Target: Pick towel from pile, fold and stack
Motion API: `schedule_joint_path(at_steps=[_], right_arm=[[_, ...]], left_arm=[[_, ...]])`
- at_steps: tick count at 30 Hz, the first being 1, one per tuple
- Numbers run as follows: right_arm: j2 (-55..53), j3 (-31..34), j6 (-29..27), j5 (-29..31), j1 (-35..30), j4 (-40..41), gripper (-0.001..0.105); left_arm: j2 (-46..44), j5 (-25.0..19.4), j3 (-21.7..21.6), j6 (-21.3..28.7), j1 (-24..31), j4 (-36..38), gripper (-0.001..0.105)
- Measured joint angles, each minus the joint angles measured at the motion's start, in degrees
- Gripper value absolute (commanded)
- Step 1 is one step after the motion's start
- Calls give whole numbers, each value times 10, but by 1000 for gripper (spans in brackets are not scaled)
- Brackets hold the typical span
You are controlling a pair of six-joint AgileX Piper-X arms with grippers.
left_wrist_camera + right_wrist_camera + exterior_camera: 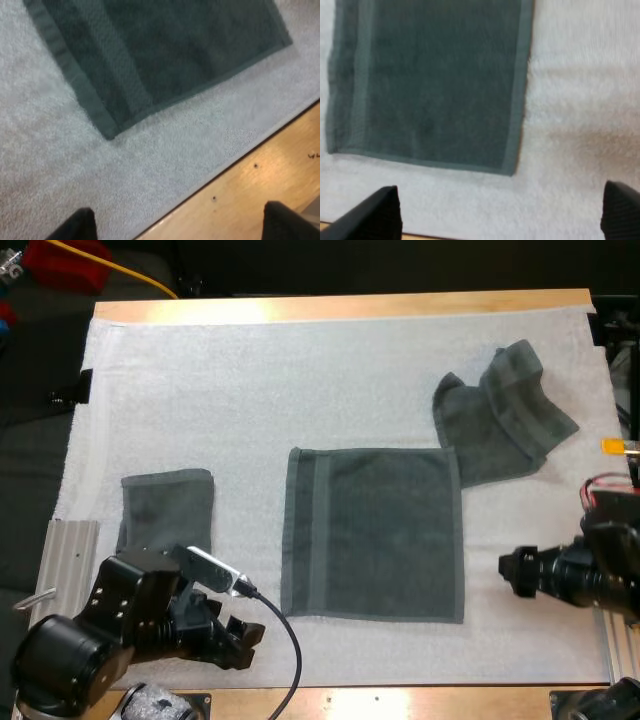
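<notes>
- The towel [372,533] lies spread flat at the frame's centre; I judge it soft, light and limp.
- I'd pinch its near corners.
- My left hand [242,638] and right hand [508,572] stand open, empty.

flat towel [372,535] mid-mat, crumpled towel [505,410] far right, folded towel [166,508] left

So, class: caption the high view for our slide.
Flat towel between left hand and right hand; crumpled towel beyond, folded towel left.

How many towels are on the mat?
3. A flat towel lies spread at the centre of the mat, a crumpled towel far right, a folded towel near left. The folded one could be a stack hiding more.
</notes>
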Motion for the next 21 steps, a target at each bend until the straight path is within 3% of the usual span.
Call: schedule_joint_path(at_steps=[9, 14, 21], right_arm=[[-69, 118, 17, -8, 0, -31, 78], [-70, 190, 47, -53, 0, -109, 78], [-70, 292, 149, -124, 0, -256, 78]], left_arm=[[-1, 2, 0, 0, 0, 1, 65], [-1, 13, 0, 0, 0, 3, 65], [-1, 13, 0, -1, 0, 14, 65]])
